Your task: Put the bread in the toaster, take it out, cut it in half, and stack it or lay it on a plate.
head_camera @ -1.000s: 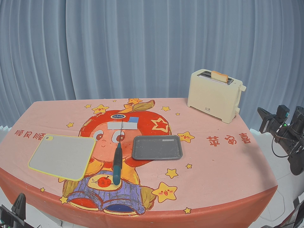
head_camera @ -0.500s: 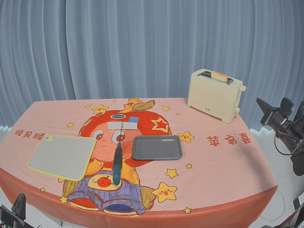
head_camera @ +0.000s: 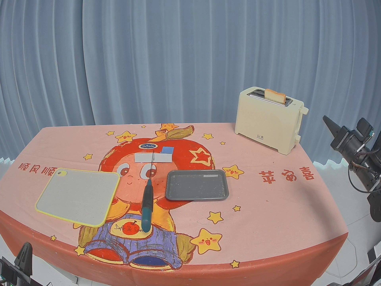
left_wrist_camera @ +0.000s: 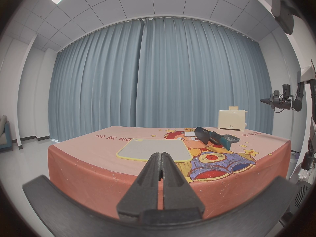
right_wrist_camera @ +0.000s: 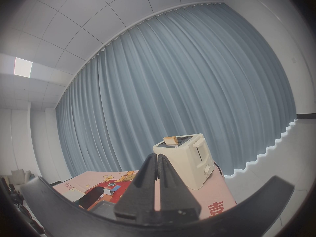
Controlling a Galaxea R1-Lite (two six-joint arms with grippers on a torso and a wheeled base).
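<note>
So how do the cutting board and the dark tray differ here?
The cutting board is pale grey with a yellow edge; the tray is dark grey with a raised rim. The cutting board is larger than the tray. The cutting board lies left of the knife, the tray right. Both lie flat, bare.

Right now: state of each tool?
Left tool: closed, holding nothing.
Right tool: closed, holding nothing.
</note>
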